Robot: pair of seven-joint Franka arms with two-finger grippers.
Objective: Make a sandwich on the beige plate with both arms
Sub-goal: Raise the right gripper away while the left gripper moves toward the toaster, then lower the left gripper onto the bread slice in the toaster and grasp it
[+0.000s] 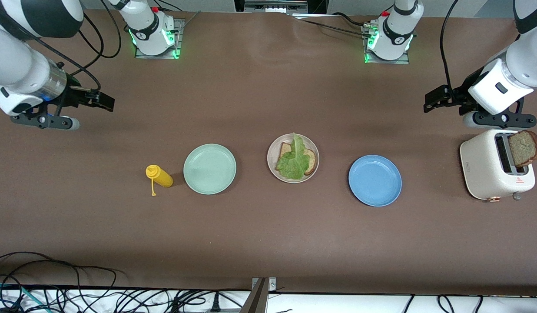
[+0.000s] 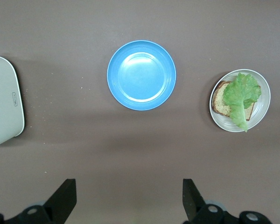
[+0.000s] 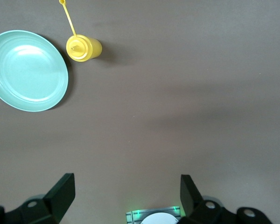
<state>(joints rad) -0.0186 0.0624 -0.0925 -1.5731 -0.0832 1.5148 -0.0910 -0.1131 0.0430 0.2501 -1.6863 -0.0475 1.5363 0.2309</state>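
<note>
The beige plate lies mid-table between two other plates. On it rests one brown bread slice with a ruffled green lettuce leaf laid over it. A second toasted slice stands up out of the white toaster at the left arm's end. My left gripper hangs open and empty above the table beside the toaster. My right gripper hangs open and empty over the right arm's end.
A blue plate lies between the beige plate and the toaster. A mint green plate and an upright yellow squeeze bottle sit toward the right arm's end.
</note>
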